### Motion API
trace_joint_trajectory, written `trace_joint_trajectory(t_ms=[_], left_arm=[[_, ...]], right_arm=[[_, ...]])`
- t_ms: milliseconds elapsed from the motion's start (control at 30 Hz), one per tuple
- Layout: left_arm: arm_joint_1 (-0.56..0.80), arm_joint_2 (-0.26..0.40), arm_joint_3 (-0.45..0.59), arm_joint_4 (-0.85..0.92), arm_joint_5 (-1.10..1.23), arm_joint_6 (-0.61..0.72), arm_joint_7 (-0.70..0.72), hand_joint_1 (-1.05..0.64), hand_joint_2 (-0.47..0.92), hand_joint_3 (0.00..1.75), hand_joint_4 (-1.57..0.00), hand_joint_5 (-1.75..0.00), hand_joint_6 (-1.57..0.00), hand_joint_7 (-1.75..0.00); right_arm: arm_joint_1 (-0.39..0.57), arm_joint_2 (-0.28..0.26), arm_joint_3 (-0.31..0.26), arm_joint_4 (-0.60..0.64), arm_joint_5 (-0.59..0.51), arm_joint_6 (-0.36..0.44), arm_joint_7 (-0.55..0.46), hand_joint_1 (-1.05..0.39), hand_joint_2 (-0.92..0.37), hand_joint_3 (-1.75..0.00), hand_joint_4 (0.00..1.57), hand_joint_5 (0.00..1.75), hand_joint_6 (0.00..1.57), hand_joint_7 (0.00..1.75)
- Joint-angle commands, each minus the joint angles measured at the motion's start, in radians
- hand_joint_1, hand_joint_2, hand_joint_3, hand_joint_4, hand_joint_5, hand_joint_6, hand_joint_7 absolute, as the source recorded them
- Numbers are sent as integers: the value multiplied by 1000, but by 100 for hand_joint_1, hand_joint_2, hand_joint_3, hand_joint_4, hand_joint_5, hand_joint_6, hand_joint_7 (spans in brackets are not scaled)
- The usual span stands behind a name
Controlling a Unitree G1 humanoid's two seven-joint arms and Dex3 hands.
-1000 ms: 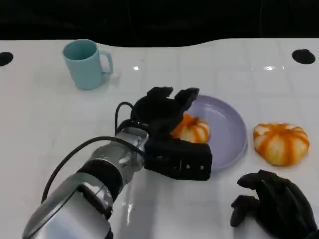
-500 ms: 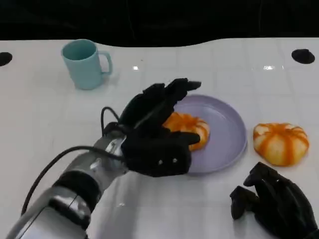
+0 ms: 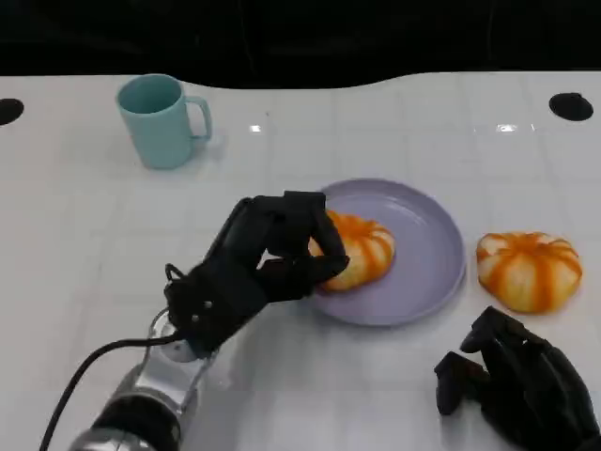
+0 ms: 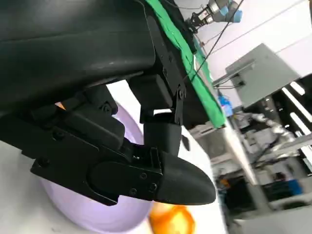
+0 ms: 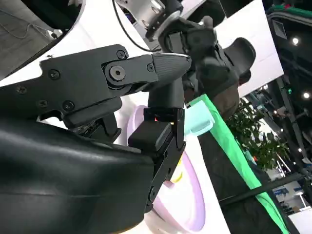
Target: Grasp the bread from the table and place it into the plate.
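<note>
A round orange-and-white bread (image 3: 362, 249) lies in the lavender plate (image 3: 427, 254) at mid-table. My left hand (image 3: 258, 268) sits at the plate's near-left rim with its fingers curled in. The fingertips (image 3: 324, 263) are above the bread's left side, and nothing is held. A second bread (image 3: 528, 271) rests on the table to the right of the plate. My right hand (image 3: 521, 385) lies near the table's front right, fingers curled, holding nothing. The left wrist view shows the plate (image 4: 92, 214) beyond the curled fingers (image 4: 161, 180). The right wrist view shows the left hand (image 5: 214, 53) over the plate (image 5: 192, 197).
A teal mug (image 3: 160, 120) stands at the back left, handle to the right. Two black holes (image 3: 571, 105) mark the table's far corners. A black cable (image 3: 84, 376) trails from my left forearm.
My left hand has let go of the bread in the plate and drawn back toward the near left. Its fingers spread wide, then curled in. The right hand has barely moved.
</note>
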Motion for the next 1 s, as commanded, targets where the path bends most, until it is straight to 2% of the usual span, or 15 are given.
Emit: trace_joint_trajectory(t_ms=[33, 133, 200, 300, 567, 800, 1000], left_arm=[[68, -21, 74, -84, -163, 38, -197, -105, 92, 17, -140, -130, -135, -104], [118, -42, 116, -153, -289, 119, -356, -105, 92, 4, -149, -113, -151, -76], [155, -47, 132, -208, -347, 206, -428, -105, 90, 2, -152, -105, -156, -69], [216, -44, 144, -295, -392, 320, -488, -105, 88, 0, -156, -99, -157, -73], [361, -36, 164, -499, -492, 581, -600, -105, 75, 0, -157, -96, -157, -73], [449, -31, 168, -602, -498, 665, -624, -105, 75, 1, -157, -94, -157, -72], [500, -1, 148, -706, -484, 754, -617, -105, 70, 0, -157, -93, -157, -72]], right_arm=[[10, -13, -1, -12, 3, -2, 2, -58, -92, -18, 81, 157, 74, 128], [12, -11, -2, -17, 6, 8, -4, -58, -92, -17, 82, 159, 74, 130], [12, -11, -2, -16, 5, 3, -1, -58, -92, -18, 81, 161, 73, 133], [11, -10, -3, -15, 6, -1, 2, -57, -92, -19, 80, 164, 71, 137], [10, -9, -3, -15, 5, -4, 2, -59, -92, -20, 79, 164, 71, 138], [10, -6, 2, -17, -1, -13, -1, -59, -92, -21, 80, 165, 72, 139], [11, -1, 5, -17, 0, -16, 2, -59, -92, -21, 79, 165, 71, 139]])
